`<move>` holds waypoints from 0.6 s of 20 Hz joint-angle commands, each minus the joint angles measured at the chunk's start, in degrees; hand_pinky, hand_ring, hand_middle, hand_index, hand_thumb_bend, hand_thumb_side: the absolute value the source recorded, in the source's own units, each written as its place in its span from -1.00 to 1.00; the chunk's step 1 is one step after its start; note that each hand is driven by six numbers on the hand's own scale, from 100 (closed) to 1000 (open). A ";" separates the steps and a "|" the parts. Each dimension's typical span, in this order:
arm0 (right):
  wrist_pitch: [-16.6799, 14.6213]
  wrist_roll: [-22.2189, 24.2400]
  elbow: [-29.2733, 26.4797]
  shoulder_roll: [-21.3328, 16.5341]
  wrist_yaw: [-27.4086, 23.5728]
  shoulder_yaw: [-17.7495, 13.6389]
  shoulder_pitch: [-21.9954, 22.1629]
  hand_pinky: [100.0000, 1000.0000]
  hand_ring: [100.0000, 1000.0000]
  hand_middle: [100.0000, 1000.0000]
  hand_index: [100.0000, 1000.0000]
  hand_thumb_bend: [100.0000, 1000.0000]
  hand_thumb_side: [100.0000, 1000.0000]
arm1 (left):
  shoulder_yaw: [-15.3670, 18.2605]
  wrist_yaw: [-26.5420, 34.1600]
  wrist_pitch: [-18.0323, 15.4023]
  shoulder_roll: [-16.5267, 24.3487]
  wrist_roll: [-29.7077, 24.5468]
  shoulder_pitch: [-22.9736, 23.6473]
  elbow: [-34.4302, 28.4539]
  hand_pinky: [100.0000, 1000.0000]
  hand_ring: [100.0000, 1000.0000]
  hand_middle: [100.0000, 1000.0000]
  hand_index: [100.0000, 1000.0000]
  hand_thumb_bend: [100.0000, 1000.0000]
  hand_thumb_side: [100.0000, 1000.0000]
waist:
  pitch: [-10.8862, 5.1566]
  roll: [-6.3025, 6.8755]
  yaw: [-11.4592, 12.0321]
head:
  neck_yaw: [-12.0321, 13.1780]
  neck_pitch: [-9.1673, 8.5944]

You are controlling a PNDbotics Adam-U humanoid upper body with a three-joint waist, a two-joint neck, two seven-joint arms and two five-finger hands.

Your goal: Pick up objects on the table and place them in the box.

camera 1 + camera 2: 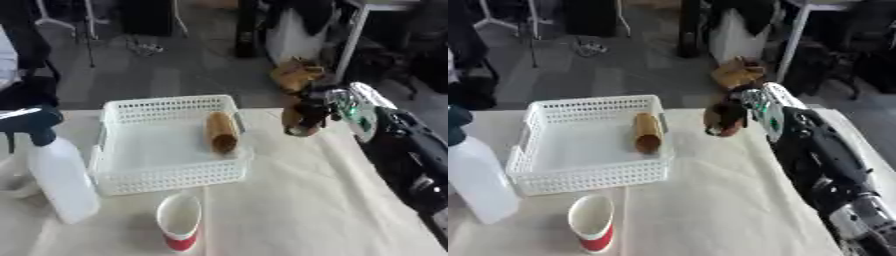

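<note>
A white perforated basket (166, 175) stands on the cloth-covered table. A brown cylindrical roll (222, 132) lies inside it along the right wall. My right hand (304, 116) hangs just past the basket's right rim, a little above the table, its fingers nearly closed and slanting down with a brown object in them. On the table left of the basket stands a white spray bottle (59, 182) with a dark blue trigger head. A paper cup (180, 221), red outside and white inside, stands upright in front of the basket. My left hand does not show.
My black right forearm (820, 160) runs along the table's right side. Bare cream cloth (306, 200) spreads right of the cup. Beyond the far edge are the floor, a brown bag (296, 74) and furniture legs.
</note>
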 commanded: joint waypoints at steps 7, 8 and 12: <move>-0.04 1.43 -4.38 -1.49 -1.18 1.33 -5.83 -1.00 -0.31 -0.26 -0.05 -1.00 -0.17 | -0.08 -0.30 -0.51 1.20 0.05 -0.32 -0.84 0.96 0.85 0.65 0.65 -1.00 1.00 | -2.01 -0.93 0.48 | 0.26 -0.02; -0.05 1.50 -4.64 -1.14 -1.15 1.42 -6.49 -1.00 -0.32 -0.26 -0.05 -1.00 -0.16 | -0.12 -0.30 -0.54 1.25 0.02 -0.33 -0.84 0.96 0.85 0.65 0.65 -1.00 1.00 | -2.09 -1.11 0.72 | 0.14 -0.04; -0.09 1.56 -5.23 -0.02 -0.96 1.51 -8.18 -1.00 -0.33 -0.27 -0.05 -1.00 -0.14 | -0.22 -0.26 -0.61 1.36 -0.08 -0.30 -0.84 0.96 0.85 0.65 0.65 -1.00 1.00 | -2.24 -1.53 1.42 | -0.22 -0.06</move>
